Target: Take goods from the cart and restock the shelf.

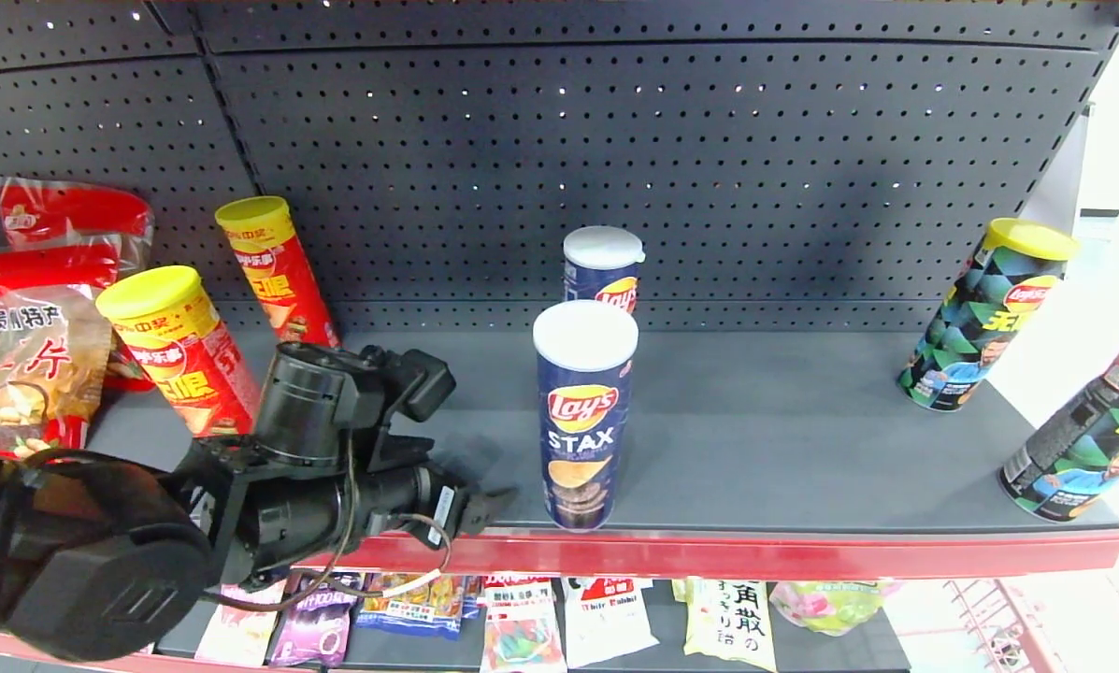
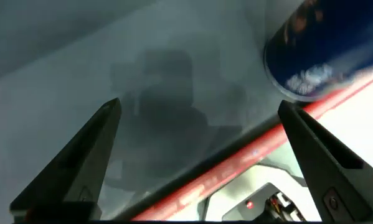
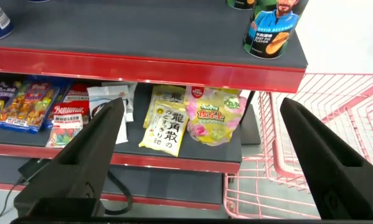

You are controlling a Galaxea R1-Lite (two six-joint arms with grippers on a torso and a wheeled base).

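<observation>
A blue chip can with a white lid (image 1: pixel 582 411) stands upright near the front edge of the grey shelf (image 1: pixel 783 439). A second blue can (image 1: pixel 602 266) stands behind it. My left gripper (image 1: pixel 489 500) hovers at the shelf's red front lip, just left of the front can and apart from it. In the left wrist view this gripper (image 2: pixel 200 104) is open with nothing between its fingers, and the blue can (image 2: pixel 323 50) is off to one side. My right gripper (image 3: pixel 202 102) is open and empty, lower down before the shelf. A pink wire cart (image 3: pixel 348 118) stands by it.
Two red cans with yellow lids (image 1: pixel 180 346) and red snack bags (image 1: pixel 35 365) fill the shelf's left end. Two black-and-green cans (image 1: pixel 989 313) stand at the right end, one (image 1: pixel 1083 439) at the front corner. Snack bags (image 3: pixel 170 121) lie on the lower shelf. Bare shelf lies between the blue and green cans.
</observation>
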